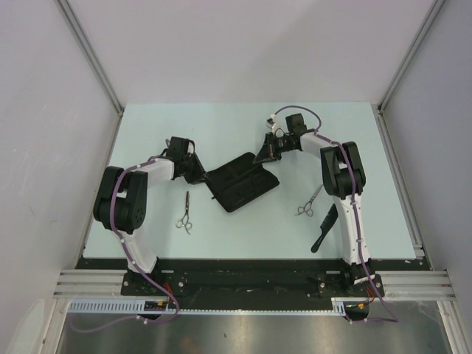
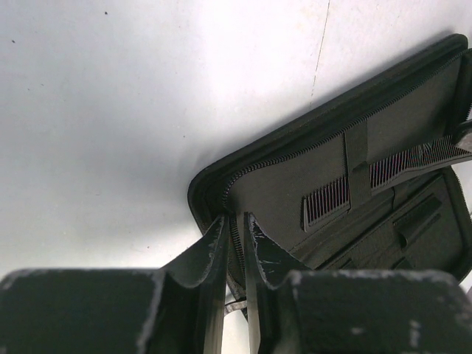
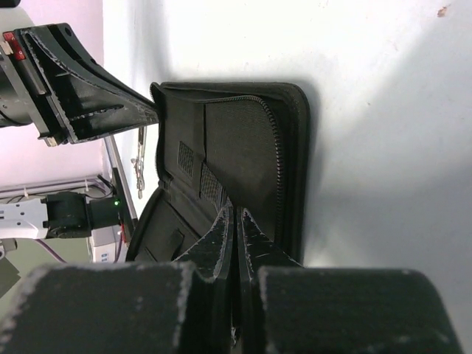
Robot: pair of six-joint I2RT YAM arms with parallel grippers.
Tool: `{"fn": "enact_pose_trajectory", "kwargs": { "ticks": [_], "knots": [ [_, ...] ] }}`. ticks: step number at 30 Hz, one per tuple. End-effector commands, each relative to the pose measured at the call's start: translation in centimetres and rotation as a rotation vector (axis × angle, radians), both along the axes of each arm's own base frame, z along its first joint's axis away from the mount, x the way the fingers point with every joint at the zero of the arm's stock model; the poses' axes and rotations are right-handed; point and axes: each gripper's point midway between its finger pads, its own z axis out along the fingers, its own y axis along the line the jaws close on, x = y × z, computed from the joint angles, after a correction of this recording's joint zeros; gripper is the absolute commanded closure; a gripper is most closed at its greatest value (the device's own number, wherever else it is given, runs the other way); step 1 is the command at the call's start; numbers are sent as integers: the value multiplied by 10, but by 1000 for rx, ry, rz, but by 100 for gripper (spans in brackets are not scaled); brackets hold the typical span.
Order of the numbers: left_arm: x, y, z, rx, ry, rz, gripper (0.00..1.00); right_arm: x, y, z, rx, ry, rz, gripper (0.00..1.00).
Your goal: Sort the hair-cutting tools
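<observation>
Black case (image 1: pixel 240 181): a zipped fabric wallet lying open at the middle of the pale counter (image 1: pixel 221 125), inner side up.
Left hand (image 2: pixel 234 225): at the case's left edge, its fingers drawn almost together with the zip rim pinched between them.
Right hand (image 3: pixel 234 215): at the case's far right corner, its fingers pressed close. Their tips meet at the end of the comb inside the case and look clamped on it.
Long narrow comb (image 2: pixel 383 171): inside the case, lying along the inner flap under a strap (image 2: pixel 358 158) that crosses it. Teeth show on both sides of the strap.
Left scissors (image 1: pixel 184 214): flat on the counter, near and left of the case, beside the left arm (image 1: pixel 122 199), ring handles at the near end.
Right scissors (image 1: pixel 310 201): flat on the counter, right of the case, just beside the right arm (image 1: pixel 343 177).
Handled comb (image 1: pixel 324 227): on the counter, just near of the right scissors, slanted, handle at the near end.
</observation>
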Motion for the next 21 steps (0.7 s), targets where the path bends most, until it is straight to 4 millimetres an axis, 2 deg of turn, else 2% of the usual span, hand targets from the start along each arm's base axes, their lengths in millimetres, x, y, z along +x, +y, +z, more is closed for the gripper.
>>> {"fn": "enact_pose_trajectory", "kwargs": {
  "ticks": [1, 13, 21],
  "knots": [
    [-15, -8, -24, 1, 58, -50, 82, -7, 15, -2, 5, -23, 30, 100],
    [-18, -8, -23, 2, 51, -68, 78, -24, 40, -8, 43, -19, 55, 100],
    [-19, -9, -23, -2, 50, -83, 78, -22, 46, -7, 48, -19, 58, 100]
  ]
}}
